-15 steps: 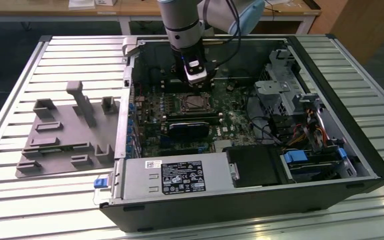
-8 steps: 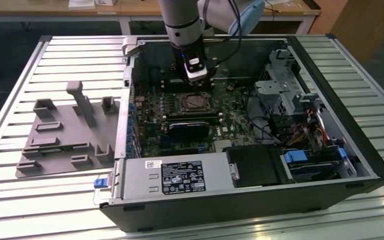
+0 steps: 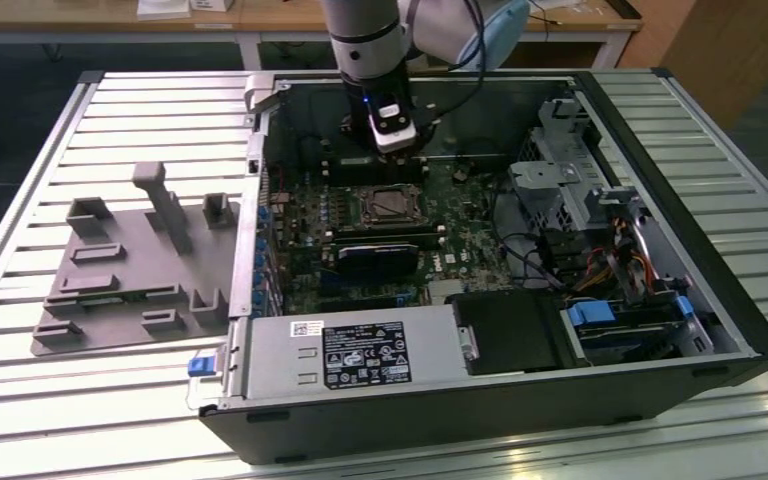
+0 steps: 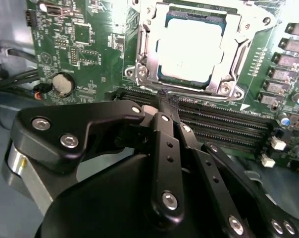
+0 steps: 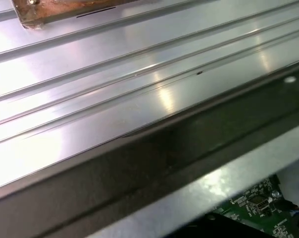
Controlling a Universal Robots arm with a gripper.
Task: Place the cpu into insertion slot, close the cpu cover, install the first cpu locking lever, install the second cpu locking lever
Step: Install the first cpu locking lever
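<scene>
With the cpu (image 4: pixel 191 49) seated in the insertion slot (image 3: pixel 388 204) under the lowered cpu cover (image 4: pixel 228 59), the end effector (image 4: pixel 164 106), fingers pressed together, hovers beside it, where a careful, square push on a locking lever seems wise.

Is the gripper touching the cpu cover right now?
Apart. In the second wrist view the gripper hangs over the memory slots, and green board shows between it and the cpu cover, which lies over the cpu.
</scene>
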